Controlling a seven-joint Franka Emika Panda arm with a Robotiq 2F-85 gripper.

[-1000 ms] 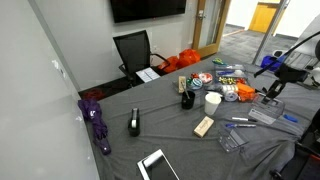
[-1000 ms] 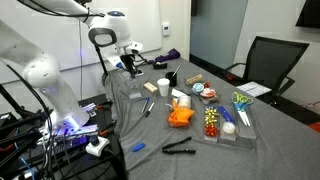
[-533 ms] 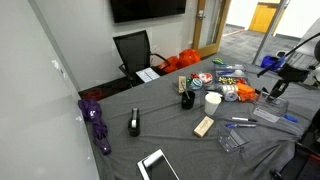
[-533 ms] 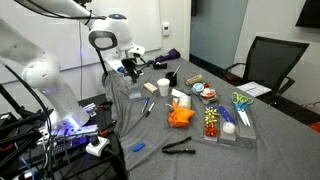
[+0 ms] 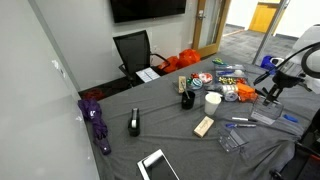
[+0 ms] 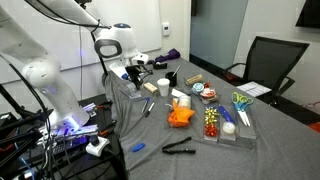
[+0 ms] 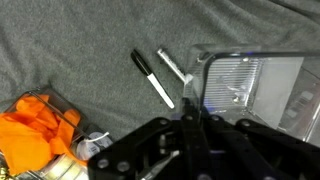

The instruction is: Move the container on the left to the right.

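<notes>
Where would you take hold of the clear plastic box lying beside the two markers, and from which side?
Take the clear box across two opposite side walls, coming straight down from above. It lies flat on the grey cloth, low and square, so its thin upright walls look like the only purchase. The markers lie close to one wall, so probably pinch the other pair.

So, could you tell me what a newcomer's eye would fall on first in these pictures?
The white robot arm at the end of the cluttered, grey-clothed table draws the eye first. Next comes the bright orange bundle near the table's middle. In the wrist view, a clear plastic container fills the upper right, with two markers lying on the cloth to its left.
</notes>
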